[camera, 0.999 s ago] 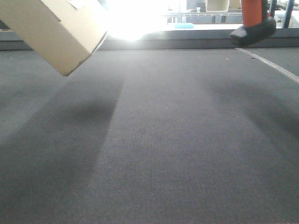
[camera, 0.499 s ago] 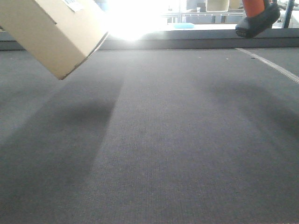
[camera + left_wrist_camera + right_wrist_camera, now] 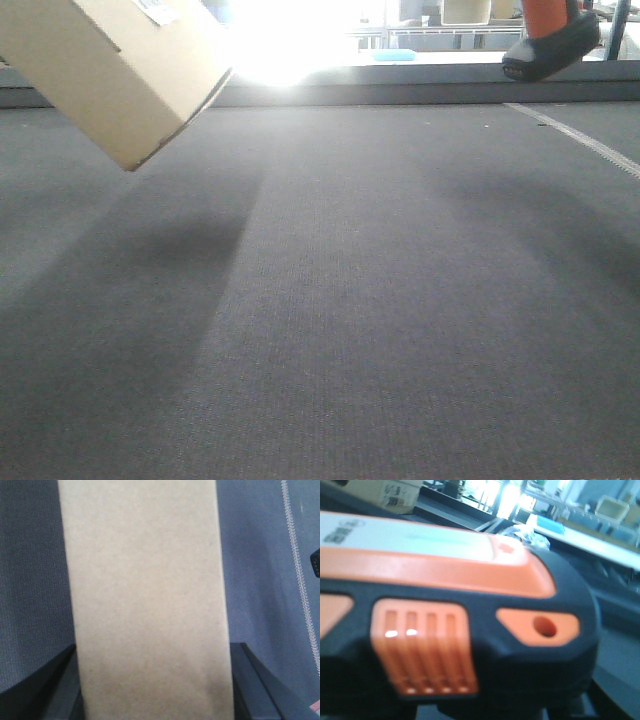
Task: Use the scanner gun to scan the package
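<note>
The package (image 3: 110,70) is a plain cardboard box, held tilted in the air at the top left of the front view, with a white label on its upper face. In the left wrist view it (image 3: 145,595) fills the middle, and my left gripper (image 3: 152,685) is shut on its sides, with dark fingers (image 3: 252,685) showing on either side. The scanner gun (image 3: 553,45) is orange and black, held up at the top right. It (image 3: 445,605) fills the right wrist view, where my right gripper (image 3: 480,712) grips it from below, mostly hidden. The package's label end (image 3: 385,490) shows beyond it.
Grey carpet-like surface (image 3: 350,300) lies below both things. A white stitched line (image 3: 580,140) crosses it at the right and also shows in the left wrist view (image 3: 296,580). A low ledge (image 3: 400,88) runs along the back, under bright window glare and shelves.
Over the last second the scanner gun rose and tilted at the top right. The package shifted slightly left and down. Almost nothing moved in the last half second.
</note>
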Controlling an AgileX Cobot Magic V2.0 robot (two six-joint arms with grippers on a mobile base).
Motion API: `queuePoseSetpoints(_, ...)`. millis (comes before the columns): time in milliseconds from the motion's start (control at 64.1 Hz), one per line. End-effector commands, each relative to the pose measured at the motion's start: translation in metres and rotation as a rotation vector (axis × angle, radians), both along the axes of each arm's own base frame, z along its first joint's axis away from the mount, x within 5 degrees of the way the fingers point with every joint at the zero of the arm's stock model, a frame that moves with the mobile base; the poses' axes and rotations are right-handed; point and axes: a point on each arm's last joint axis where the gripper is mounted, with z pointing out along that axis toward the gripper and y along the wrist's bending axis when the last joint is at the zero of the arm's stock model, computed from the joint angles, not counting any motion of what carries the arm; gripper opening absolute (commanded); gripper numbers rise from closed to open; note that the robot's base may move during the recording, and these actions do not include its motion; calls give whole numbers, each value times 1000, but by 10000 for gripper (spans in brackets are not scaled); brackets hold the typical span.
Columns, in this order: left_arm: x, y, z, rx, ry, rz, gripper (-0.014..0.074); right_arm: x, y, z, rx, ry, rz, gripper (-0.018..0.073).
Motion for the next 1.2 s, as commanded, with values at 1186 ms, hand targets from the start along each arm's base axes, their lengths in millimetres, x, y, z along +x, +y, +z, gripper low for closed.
queuePoseSetpoints(1186, -3, -3, 7, -14, -22, -7, -111, -11, -11, -43, 454, -143, -112, -159)
